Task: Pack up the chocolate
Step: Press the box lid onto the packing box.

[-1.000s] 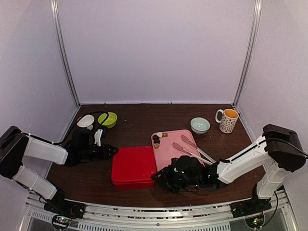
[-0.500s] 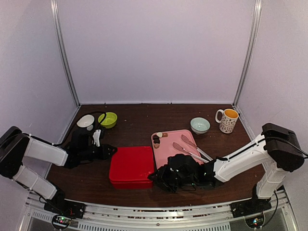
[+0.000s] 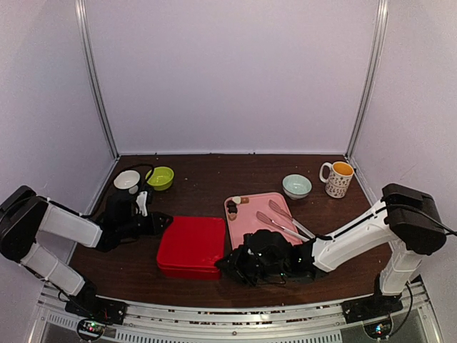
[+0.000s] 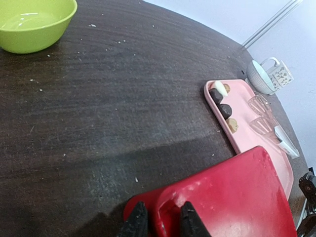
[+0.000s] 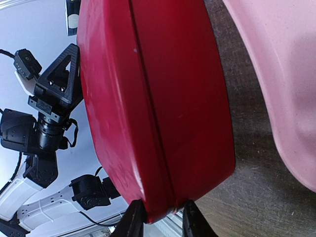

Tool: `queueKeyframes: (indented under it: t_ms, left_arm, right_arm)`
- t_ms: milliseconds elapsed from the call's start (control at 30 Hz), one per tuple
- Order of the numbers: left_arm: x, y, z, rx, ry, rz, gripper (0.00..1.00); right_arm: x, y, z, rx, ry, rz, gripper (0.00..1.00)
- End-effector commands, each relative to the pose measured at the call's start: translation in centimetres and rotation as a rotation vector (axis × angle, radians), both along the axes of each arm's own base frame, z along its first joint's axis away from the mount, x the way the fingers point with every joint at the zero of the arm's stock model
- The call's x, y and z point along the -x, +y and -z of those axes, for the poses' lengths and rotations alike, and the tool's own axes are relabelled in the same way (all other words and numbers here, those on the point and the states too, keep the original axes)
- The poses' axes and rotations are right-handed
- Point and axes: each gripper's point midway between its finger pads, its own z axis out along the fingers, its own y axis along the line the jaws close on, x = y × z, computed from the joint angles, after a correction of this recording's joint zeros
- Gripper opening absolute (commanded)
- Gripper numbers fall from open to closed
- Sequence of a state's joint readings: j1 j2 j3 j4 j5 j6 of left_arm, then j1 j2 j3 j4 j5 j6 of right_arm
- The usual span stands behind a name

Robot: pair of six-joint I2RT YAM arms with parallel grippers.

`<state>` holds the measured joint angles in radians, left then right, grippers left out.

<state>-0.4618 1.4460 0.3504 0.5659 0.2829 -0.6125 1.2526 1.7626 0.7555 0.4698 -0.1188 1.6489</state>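
Observation:
Several small brown, dark and cream pieces of chocolate (image 3: 232, 207) (image 4: 224, 109) lie at the far left corner of a pink tray (image 3: 251, 227) (image 4: 256, 143) (image 5: 276, 74). Left of the tray sits a closed red box (image 3: 189, 246) (image 4: 237, 197) (image 5: 158, 98). My left gripper (image 3: 163, 221) (image 4: 160, 224) is shut on the rim at the box's left far corner. At the near right corner of that box my right gripper (image 3: 227, 263) (image 5: 159, 219) is shut, one finger on each side of it.
Metal tongs (image 3: 285, 220) (image 4: 269, 126) lie across the pink tray. A green bowl (image 3: 160, 176) (image 4: 34, 24) and a white dish (image 3: 127, 179) stand at the far left. A pale blue bowl (image 3: 296, 186) (image 4: 259, 79) and a mug (image 3: 338, 178) stand at the far right.
The red box has slid to the left, away from the pink tray, with both grippers moving along at its corners. The right jaws have drawn in on the corner.

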Motion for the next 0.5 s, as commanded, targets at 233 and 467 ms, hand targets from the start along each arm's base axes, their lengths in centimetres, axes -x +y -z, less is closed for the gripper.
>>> queueKeyframes:
  t_ms: [233,467]
  left_arm:
    - [8.9,1.1,7.6,-0.105,0.385,0.103,0.19]
    - [9.2,2.6,7.5,-0.093,0.41,-0.01,0.2]
  right_arm:
    - [-0.9,-0.4,-0.3,0.088,-0.17,-0.072,0.48]
    - [-0.7,-0.7,-2.8,0.082,-0.269,-0.136,0.7]
